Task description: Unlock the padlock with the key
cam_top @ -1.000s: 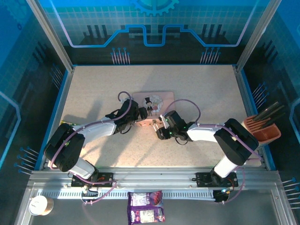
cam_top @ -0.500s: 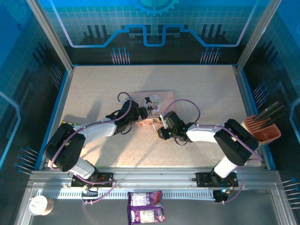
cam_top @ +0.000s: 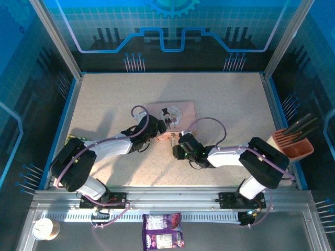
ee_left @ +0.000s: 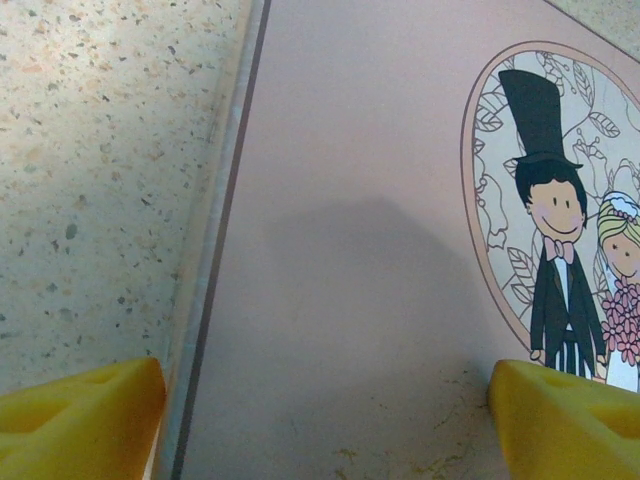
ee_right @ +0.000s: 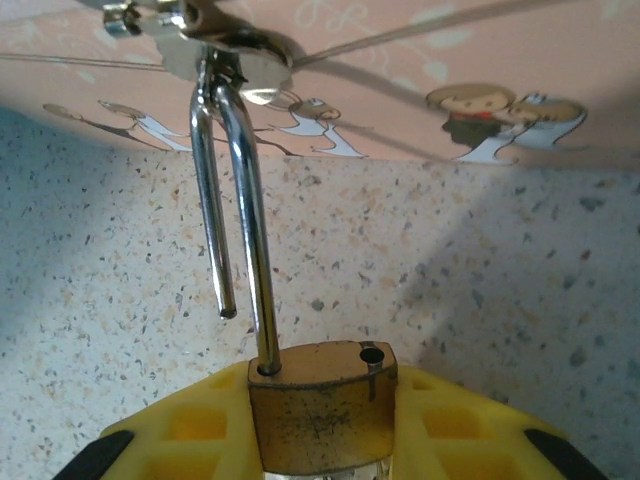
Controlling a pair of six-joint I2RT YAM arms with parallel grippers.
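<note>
- Right wrist view: the padlock sits at lower centre of the frame. Its brass body is pinched between the yellow fingers of the right tool.
- Shackle: the long leg is seated in the body. The short leg ends free in the air at centre left, clear of the empty socket hole on the body's upper face.
- Hasp, upper left: the bend of the shackle is threaded through this silvery fitting on the pink tin, so lock and tin are joined.
- Key: the keyway face of the body is hidden by the right tool. Whether a key sits in it cannot be told.
- Left wrist view: the left tool is spread wide, with a yellow tip in each lower corner of the frame. One tip lies at the tin's left edge and the other over the lid, beside the cartoon couple. Whether the tips touch the lid cannot be told.
- Top external view: both tools meet at the tin's near edge, at the centre of the speckled surface. The left tool enters from the left and the right tool from the lower right.
- Progress (judgement): with one shackle leg out of the body, the unlocking itself appears done. What may be left is to swing the shackle clear of the hasp and let go of the lock.
</note>
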